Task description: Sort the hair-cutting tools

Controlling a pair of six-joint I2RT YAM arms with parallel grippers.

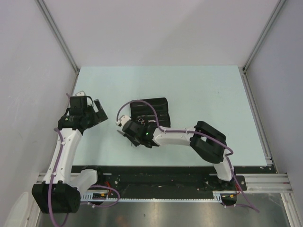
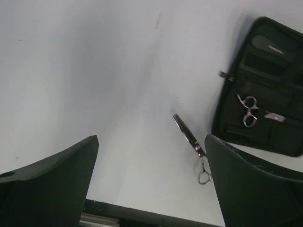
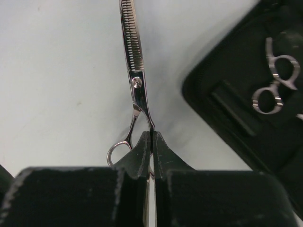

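Right tool (image 3: 151,142) clamps toothed scissors (image 3: 135,61); second scissors (image 3: 277,82) in one case (image 3: 227,94); left tool (image 2: 151,139) spread, empty.

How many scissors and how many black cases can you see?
black case: 1
scissors: 2 (one pinched by the right tool, one in the case)
total: 3

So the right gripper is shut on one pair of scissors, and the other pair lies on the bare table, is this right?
Not quite. The right gripper is shut on one pair of scissors, but the other pair sits in the open black case instead. The left wrist view shows it.
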